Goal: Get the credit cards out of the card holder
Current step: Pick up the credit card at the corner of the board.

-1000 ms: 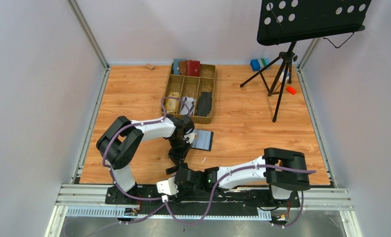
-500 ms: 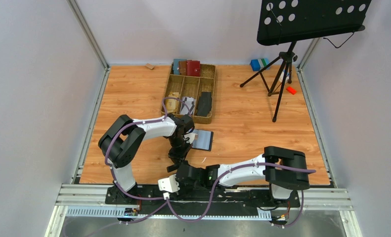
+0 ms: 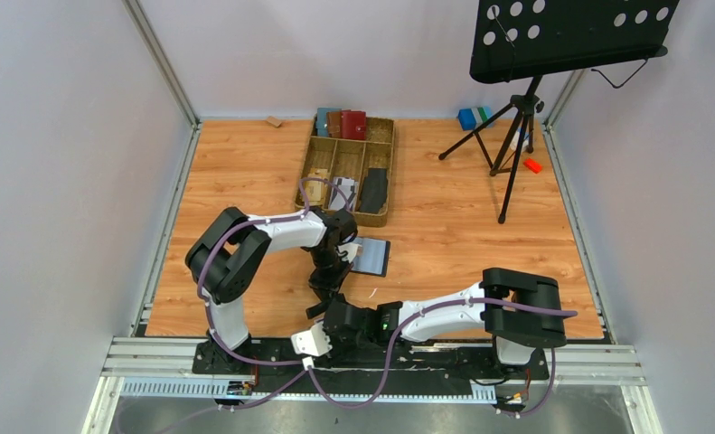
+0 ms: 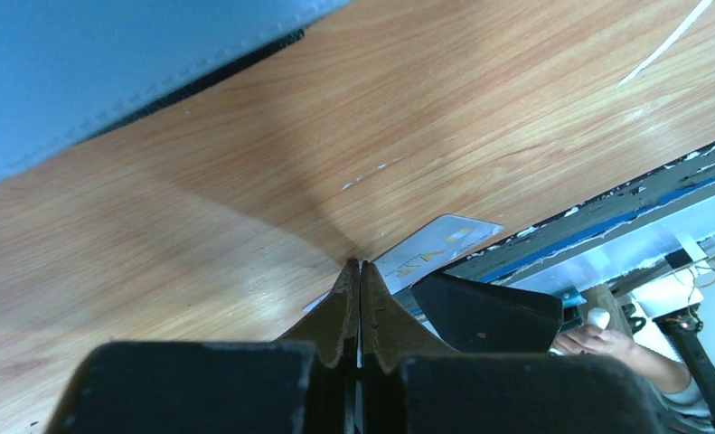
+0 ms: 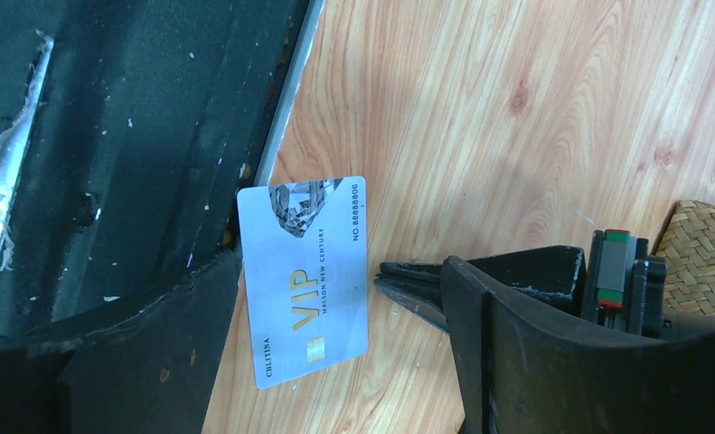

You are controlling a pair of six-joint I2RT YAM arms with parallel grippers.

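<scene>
left claw [image 4: 360, 264] closed | right claw [image 5: 340, 262] open astride credit card [image 5: 305, 280] | only right claw edged slightly right since before

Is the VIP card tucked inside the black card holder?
No, the credit card lies face up on the bare wood of the table, fully uncovered.

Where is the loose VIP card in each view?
Top external: not made out; the arms cover the near edge of the table there.
Left wrist: credit card, lower centre, just right of the shut left pincer.
Right wrist: centre-left, flat at the table edge.
Shared landmark: the left pincer's tips, beside the card.
</scene>
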